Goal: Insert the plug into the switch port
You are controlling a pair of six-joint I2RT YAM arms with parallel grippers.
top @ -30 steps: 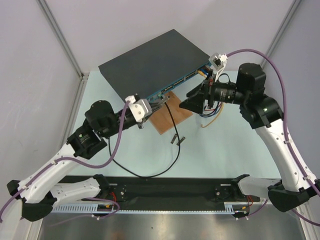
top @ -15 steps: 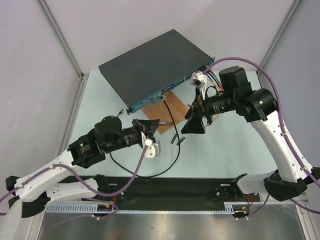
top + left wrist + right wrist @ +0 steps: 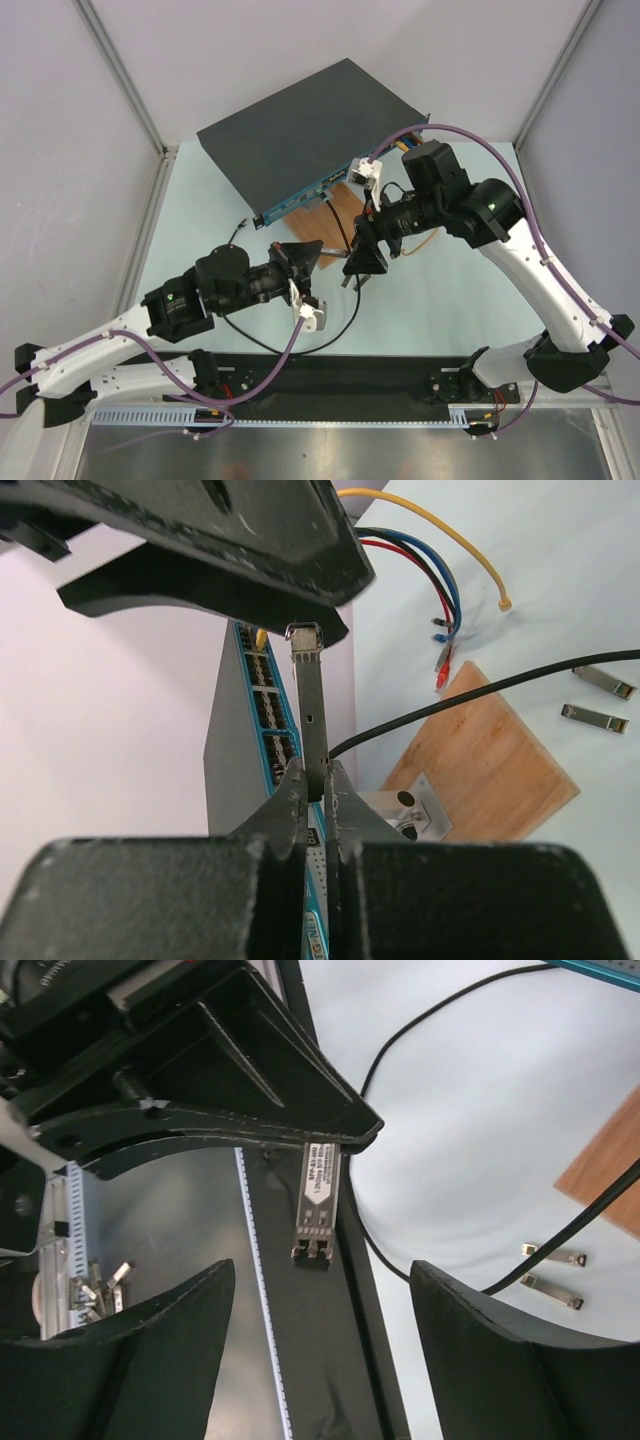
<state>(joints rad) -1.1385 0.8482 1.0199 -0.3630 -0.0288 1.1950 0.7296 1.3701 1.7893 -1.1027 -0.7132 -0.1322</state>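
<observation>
The plug [image 3: 310, 705], a slim metal module, sticks out from between the fingers of my left gripper [image 3: 318, 785], which is shut on its rear end. In the right wrist view the plug [image 3: 318, 1198] points at me, its free end level with the tips of my right gripper [image 3: 322, 1272], whose jaws stand wide on either side without touching it. From above, the left gripper [image 3: 308, 254] and right gripper [image 3: 360, 258] face each other in front of the switch [image 3: 300, 130], a flat black box with a teal port face [image 3: 262, 695].
A brown wooden board [image 3: 345, 205] with a small metal bracket [image 3: 410, 810] lies before the switch. Two loose modules [image 3: 552, 1275] rest on the table by a black cable [image 3: 345, 235]. Coloured wires [image 3: 440, 590] trail from the switch's right end.
My left arm has drawn back from the switch toward the near edge with the plug. The right arm has swung left and down to meet it, its jaws narrowing slightly.
</observation>
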